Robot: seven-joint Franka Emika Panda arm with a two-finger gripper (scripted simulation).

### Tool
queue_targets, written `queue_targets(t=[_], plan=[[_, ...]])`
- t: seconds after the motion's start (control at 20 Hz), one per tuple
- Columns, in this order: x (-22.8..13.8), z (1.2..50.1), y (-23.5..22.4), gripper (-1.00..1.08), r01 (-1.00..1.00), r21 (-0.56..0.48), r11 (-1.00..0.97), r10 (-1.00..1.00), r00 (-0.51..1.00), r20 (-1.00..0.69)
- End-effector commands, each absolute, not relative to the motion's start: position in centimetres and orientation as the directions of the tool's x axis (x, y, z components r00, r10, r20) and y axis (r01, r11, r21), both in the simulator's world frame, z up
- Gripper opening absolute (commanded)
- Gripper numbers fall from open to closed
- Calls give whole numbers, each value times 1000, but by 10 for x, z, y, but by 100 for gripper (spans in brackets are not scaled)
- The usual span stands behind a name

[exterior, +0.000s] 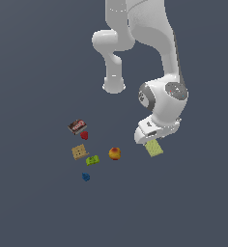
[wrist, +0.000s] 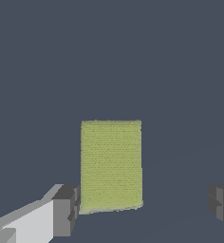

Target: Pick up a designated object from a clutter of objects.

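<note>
The hand (wrist: 142,209) hangs wide over the pad (wrist: 111,163) — one finger (wrist: 64,211) just beside it. Centre first, then close evenly — it's thin.

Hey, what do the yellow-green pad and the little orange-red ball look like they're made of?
The yellow-green pad looks like matte sponge or foam: a fine dotted grid covers its face. The orange-red ball looks smooth, with a yellowish patch, perhaps plastic or fruit; too small to tell.
</note>
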State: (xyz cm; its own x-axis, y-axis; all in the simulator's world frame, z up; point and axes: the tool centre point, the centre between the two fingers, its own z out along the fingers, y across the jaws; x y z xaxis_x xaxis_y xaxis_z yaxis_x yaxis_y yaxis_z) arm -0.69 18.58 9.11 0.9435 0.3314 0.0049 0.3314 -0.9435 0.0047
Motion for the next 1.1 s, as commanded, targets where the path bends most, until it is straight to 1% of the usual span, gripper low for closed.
queue_targets(t=[0.0,0.25,0.6,1.05], plan=[[-13,76,194,100,347,3,-938,347,938,3],[-20,61,202,100,364,0,-931,364,931,0],[-20,56,202,100,364,0,-931,364,931,-1],[-21,19,203,100,365,0,-931,365,931,0]])
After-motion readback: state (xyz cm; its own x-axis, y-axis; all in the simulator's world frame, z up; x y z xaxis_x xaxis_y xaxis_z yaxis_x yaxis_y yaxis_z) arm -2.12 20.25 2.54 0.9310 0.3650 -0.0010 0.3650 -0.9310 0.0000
